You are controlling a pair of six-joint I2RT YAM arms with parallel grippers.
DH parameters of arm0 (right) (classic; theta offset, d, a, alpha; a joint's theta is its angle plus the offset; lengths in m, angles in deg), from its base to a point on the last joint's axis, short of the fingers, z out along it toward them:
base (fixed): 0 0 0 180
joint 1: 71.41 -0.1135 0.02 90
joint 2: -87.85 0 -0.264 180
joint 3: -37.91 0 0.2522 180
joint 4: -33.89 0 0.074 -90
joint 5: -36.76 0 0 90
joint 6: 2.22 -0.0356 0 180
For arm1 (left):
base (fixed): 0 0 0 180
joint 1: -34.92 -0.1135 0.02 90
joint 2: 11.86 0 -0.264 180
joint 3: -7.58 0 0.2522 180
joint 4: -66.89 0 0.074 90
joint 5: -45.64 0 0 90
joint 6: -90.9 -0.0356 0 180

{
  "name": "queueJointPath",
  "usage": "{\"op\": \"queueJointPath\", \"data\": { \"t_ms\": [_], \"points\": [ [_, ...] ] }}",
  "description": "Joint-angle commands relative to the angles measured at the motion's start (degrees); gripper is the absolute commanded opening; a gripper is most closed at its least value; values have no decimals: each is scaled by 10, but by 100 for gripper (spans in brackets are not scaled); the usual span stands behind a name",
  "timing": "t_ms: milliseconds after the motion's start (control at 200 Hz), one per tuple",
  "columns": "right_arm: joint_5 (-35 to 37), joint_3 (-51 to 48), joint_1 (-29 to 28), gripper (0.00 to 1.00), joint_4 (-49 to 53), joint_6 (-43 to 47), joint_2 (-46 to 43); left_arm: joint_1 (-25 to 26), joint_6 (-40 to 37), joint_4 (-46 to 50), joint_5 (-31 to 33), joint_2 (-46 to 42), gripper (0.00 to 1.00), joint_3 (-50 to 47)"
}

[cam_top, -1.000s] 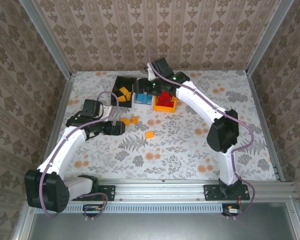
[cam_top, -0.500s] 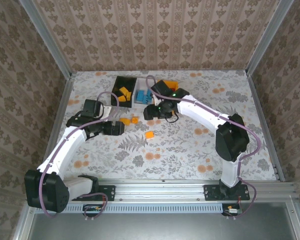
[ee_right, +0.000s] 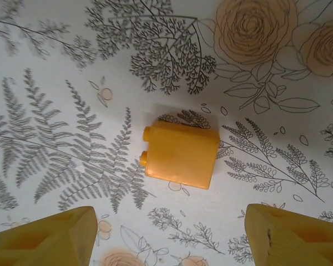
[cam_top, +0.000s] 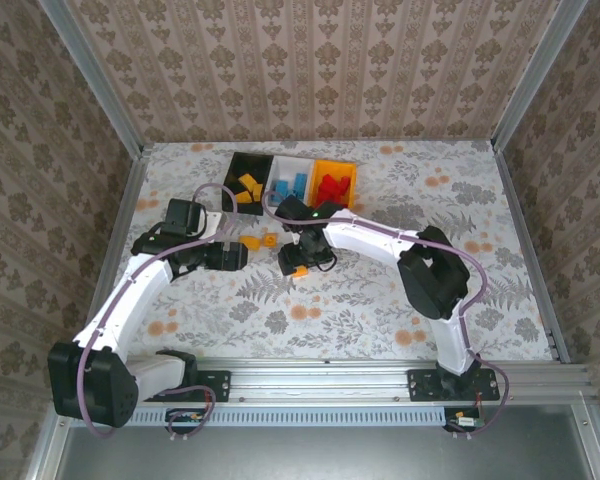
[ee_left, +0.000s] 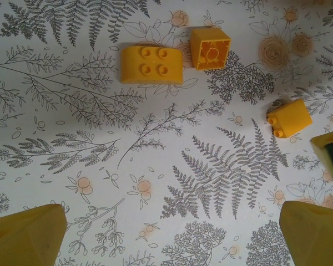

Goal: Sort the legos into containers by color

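A small yellow brick (ee_right: 180, 154) lies on its side on the surface (cam_top: 380, 300), just ahead of the right claw (ee_right: 169, 227) and centred between its two yellow fingers (ee_right: 44, 235). Its studs point toward the claw's left-hand finger. The right claw is spread apart with nothing in it, and it hangs low over the brick. To do this pickup well, it should probably drop straight down so a finger passes on each side. A slight wrist turn would square it to the brick, which sits a little skewed, before it closes gently so the brick does not skid away. Beyond the claw stand three bins side by side. The black bin (cam_top: 242, 162), beyond and to the claw's left, holds yellow bricks, so it looks like the right destination. The white bin (cam_top: 283, 166) holds blue bricks and the orange bin (cam_top: 348, 170) holds red ones. The left claw (ee_left: 172, 219) is wide apart and empty. Ahead of it lie a studs-up yellow brick (ee_left: 151, 65) and, just beside that, an overturned yellow brick (ee_left: 210, 48). The surface is pale cloth printed with grey ferns and peach flowers. Walls (cam_top: 310, 70) papered in beige damask enclose it, and a metal rail (cam_top: 330, 370) runs along the near edge.
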Motion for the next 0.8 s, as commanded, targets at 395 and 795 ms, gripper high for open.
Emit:
{"op": "queueJointPath", "data": {
  "t_ms": [395,795],
  "points": [
    [55,44,-17,70,44,-2,73,2,-16,9,2,-14,100,0],
    [82,91,-21,61,58,0,117,1,-15,8,-4,-14,100,0]
  ]
}}
